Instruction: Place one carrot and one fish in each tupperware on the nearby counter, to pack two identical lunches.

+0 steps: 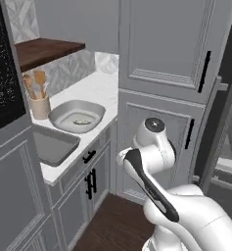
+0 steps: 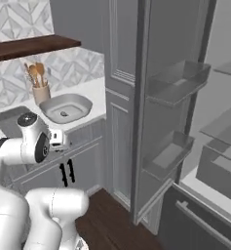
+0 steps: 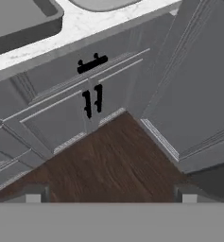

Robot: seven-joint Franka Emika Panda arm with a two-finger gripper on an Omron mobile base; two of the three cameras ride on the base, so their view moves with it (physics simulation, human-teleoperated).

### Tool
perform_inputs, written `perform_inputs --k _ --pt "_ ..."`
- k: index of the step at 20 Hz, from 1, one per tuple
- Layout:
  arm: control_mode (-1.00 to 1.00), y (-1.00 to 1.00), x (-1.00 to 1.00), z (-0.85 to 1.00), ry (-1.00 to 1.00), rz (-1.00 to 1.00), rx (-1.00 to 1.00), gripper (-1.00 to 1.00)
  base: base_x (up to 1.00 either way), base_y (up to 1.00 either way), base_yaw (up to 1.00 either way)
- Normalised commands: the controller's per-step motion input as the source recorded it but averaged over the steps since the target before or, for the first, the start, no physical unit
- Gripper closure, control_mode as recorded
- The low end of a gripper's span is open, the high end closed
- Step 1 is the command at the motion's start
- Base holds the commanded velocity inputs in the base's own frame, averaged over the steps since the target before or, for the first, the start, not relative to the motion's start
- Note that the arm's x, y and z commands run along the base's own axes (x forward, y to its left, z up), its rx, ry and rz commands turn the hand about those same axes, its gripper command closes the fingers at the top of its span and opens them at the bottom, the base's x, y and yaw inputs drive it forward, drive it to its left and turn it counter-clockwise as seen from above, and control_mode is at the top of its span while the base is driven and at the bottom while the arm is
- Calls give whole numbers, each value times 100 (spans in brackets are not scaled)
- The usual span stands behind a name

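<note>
Left base view: sitting on the white counter [image 1: 95,86], a grey tupperware [image 1: 77,116] holding one small item, too small to tell, with a utensil holder [image 1: 39,105] just to its left and a second grey container [image 1: 51,145] nearer, at the counter's edge.

Right base view: showing what the left does not, an open fridge door [image 2: 173,122] with shelves at right; tupperware [image 2: 66,108] lying far left.

Hand view: looking down at wooden floor [image 3: 108,165] and black cabinet handles [image 3: 92,100], gripper [image 3: 111,196] fingertips [image 3: 33,194] spread wide, gripping nothing.
</note>
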Motion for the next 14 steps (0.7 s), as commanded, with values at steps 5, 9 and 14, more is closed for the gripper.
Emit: perform_inputs --k 5,9,14 --pt "100 0 0 0 0 0 0 -100 -49 8 -92" --pt "100 0 0 0 0 0 0 -100 -30 -16 -91" --pt "100 0 0 0 0 0 0 -100 3 -87 -84"
